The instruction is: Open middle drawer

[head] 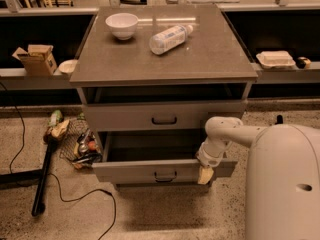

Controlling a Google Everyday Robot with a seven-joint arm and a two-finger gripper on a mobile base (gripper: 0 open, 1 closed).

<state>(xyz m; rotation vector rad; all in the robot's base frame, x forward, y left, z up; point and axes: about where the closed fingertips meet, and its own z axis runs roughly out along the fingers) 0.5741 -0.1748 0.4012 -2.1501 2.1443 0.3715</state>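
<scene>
The middle drawer [130, 171] is a wide grey drawer with a small dark handle [165, 175]. It stands pulled out from the cabinet, and its dark inside shows behind the front. My gripper [205, 174] is at the right end of that drawer's front, to the right of the handle, with the white arm [225, 131] reaching down to it. The grey drawer above [125, 118] is shut, with its handle [164, 120] centred. Anything below the pulled-out drawer is hidden.
A white bowl [122, 24] and a lying plastic bottle [169, 38] are on the cabinet top [210, 59]. A wire basket of clutter [80, 144], a black pole [42, 179] and cables [80, 196] lie on the floor at left. My white body [285, 184] fills the lower right.
</scene>
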